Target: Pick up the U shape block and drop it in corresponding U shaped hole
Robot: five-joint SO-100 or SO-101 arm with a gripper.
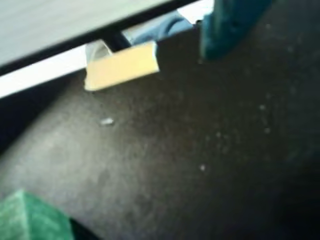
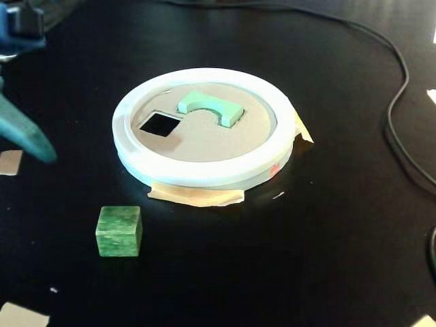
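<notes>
Where rim (image 2: 204,170) curves, block (image 2: 208,107) inside.

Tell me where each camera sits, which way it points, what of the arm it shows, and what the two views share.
Wrist view: rides low on the arm, aimed across the dark table; a teal finger enters from the top.
Fixed view: stands off the table, looking obliquely down at the round board with the U shape block on it; a teal finger shows at the left edge.
Shared: the green cube and the table.
</notes>
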